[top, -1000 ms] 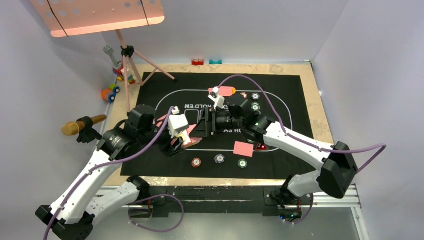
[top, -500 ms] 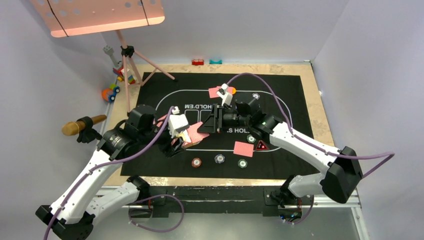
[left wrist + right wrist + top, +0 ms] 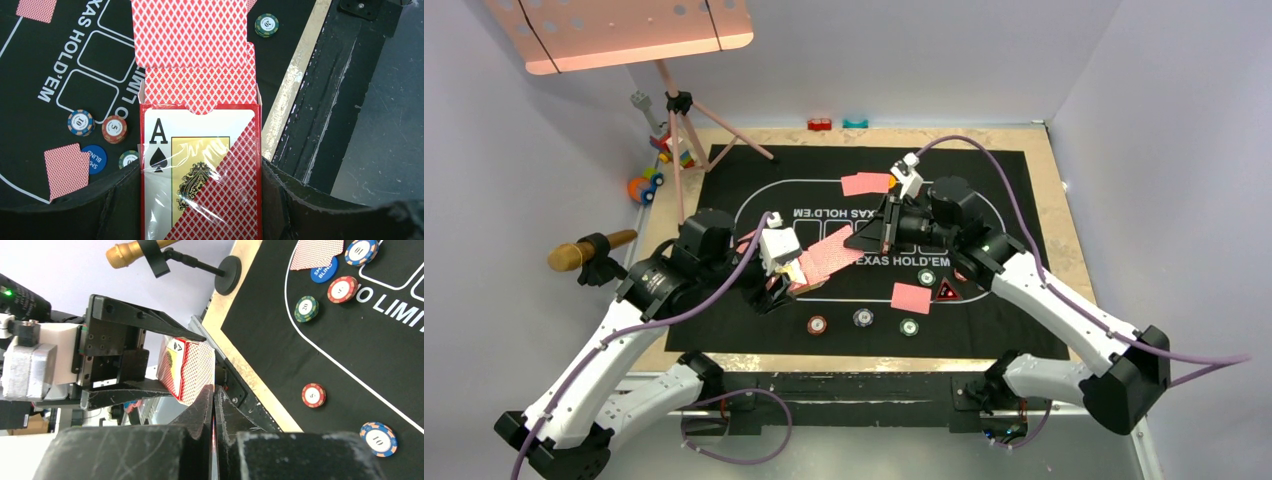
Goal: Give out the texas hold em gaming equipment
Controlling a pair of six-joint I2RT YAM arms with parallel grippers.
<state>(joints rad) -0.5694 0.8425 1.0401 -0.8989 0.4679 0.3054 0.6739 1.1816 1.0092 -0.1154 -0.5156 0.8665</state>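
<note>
You see a black mat (image 3: 754, 330) with white lines and letters. The cards (image 3: 192, 35) have red backs with a white diamond pattern. The box (image 3: 200, 175) is red and white, with a black spade and gold ornament. The chips (image 3: 313, 395) are red, green and blue with white.

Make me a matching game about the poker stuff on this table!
Things:
1. card box
2. blue button
3. triangular marker
4. card pulled out of the box

Clues:
A. red and black, lying on the mat
B. pinched by the right gripper
C. held in the left gripper
D. has BLIND written on it

Pairs: 1-C, 2-D, 3-A, 4-B
</note>
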